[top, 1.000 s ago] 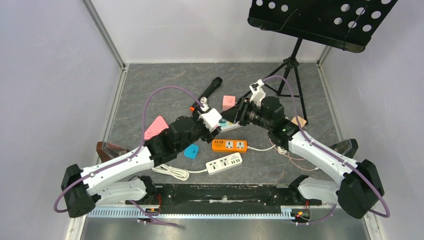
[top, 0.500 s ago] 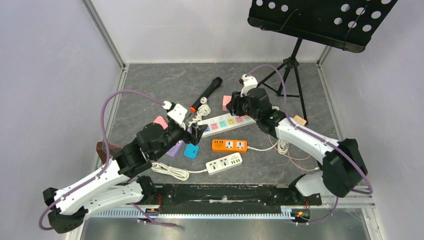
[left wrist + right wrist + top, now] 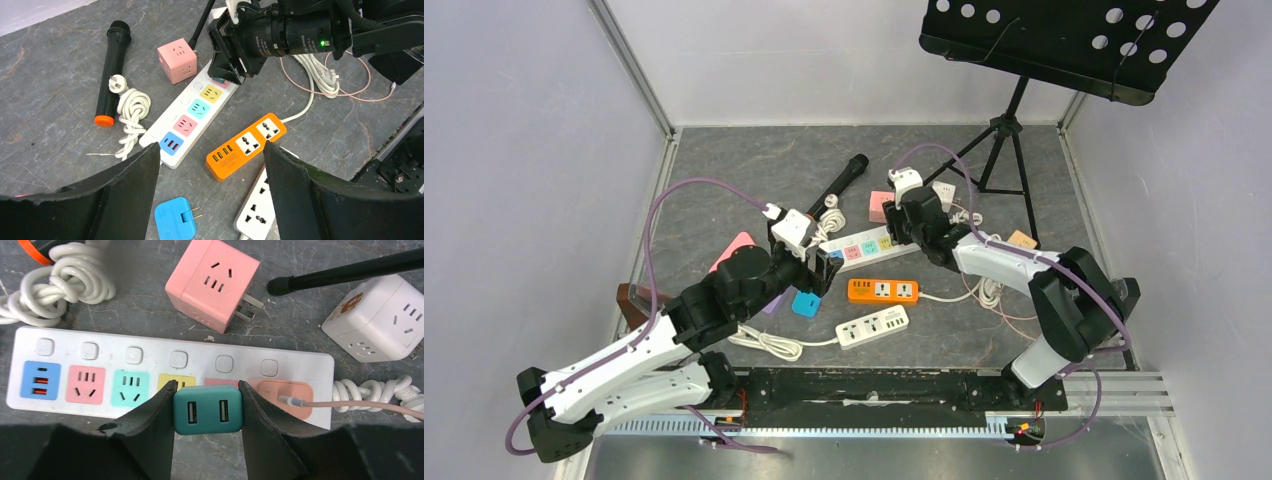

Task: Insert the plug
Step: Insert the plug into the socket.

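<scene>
With teal plug (image 3: pixel 208 410) clenched in right gripper (image 3: pixel 206 395) over pink socket (image 3: pixel 220 382) of power strip (image 3: pixel 150 356), left gripper (image 3: pixel 211 150) spread empty nearby, risks missing the slots and shoving the unpinned strip.

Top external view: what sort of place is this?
Probably a robot test cell: plain walls box in the grey table, and an orange power strip, a microphone and a music stand serve as props.

White-and-black arms (image 3: pixel 629 352); purple cables (image 3: pixel 699 181)
</scene>
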